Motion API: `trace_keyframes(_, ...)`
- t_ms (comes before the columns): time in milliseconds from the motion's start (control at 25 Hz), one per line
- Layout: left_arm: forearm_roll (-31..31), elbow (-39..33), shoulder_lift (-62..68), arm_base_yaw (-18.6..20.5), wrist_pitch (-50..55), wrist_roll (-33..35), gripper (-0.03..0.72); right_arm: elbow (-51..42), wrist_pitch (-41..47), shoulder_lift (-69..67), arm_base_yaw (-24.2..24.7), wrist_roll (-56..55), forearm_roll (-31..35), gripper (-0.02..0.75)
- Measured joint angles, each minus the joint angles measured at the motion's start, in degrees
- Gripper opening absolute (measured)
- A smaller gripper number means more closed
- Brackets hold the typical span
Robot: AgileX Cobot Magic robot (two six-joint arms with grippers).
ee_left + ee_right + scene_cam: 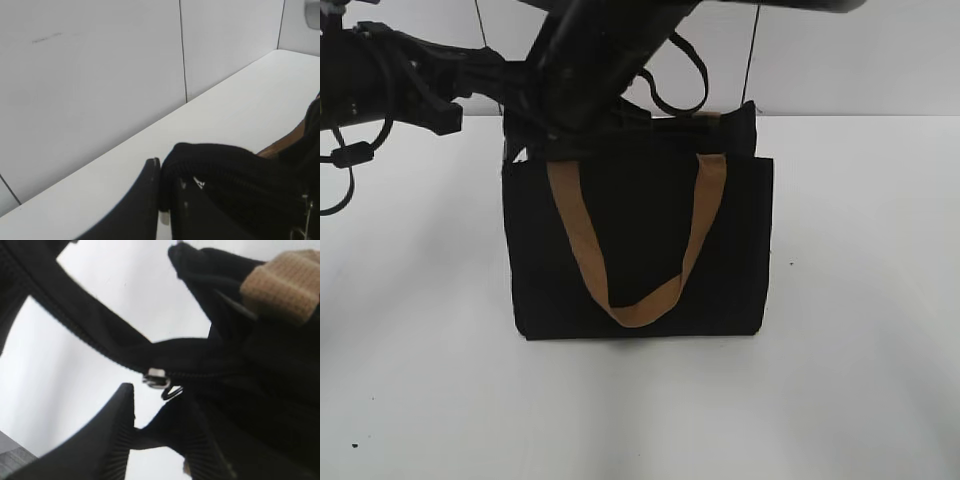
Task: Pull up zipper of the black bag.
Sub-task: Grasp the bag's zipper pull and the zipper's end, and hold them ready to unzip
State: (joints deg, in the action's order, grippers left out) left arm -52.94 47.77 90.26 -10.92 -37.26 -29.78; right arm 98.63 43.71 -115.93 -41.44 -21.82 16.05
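The black bag (pixel 730 240) stands upright on the white table, its tan handle (pixel 638 305) hanging down the front. Both arms meet at its top left corner. In the left wrist view my left gripper (pixel 166 200) is shut on the bag's black fabric edge (pixel 235 170). In the right wrist view the silver zipper slider (pixel 156 377) with its wire loop sits on the black zip line just above my right gripper (pixel 157 407). Its fingers stand apart on either side of a black flap below the slider. A tan strap tab (pixel 287 282) shows at the upper right.
The white table (pixel 640 410) spreads round the bag, with a white panelled wall (pixel 100 75) behind. The dark arms and cables (pixel 410 75) hang over the table's upper left. A black cable loop (pixel 685 80) hangs from the right arm.
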Motion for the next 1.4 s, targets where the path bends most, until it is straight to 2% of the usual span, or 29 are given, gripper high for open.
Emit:
trace_keyframes(280,0.0,0.0,0.0,0.0,-2.0,0.0,0.027,0.0,-2.2,-0.3,0.0,-11.3,-5.5,0.283)
trace_keyframes(440,0.0,0.0,0.0,0.0,-2.6,-0.1,0.027,0.0,-2.3,-0.3,0.0,-13.2,-6.1,0.283)
trace_keyframes(680,0.0,0.0,0.0,0.0,-2.9,-0.1,0.027,0.0,-3.5,-0.4,-0.2,-22.3,-6.2,0.283)
trace_keyframes(1040,0.0,0.0,0.0,0.0,-2.9,-0.6,0.027,0.0,-5.0,-0.4,-1.3,-23.7,-10.0,0.286)
trace_keyframes(1400,0.0,0.0,0.0,0.0,-3.0,-0.7,0.027,0.0,-4.9,-0.3,-2.4,-22.6,-10.7,0.286)
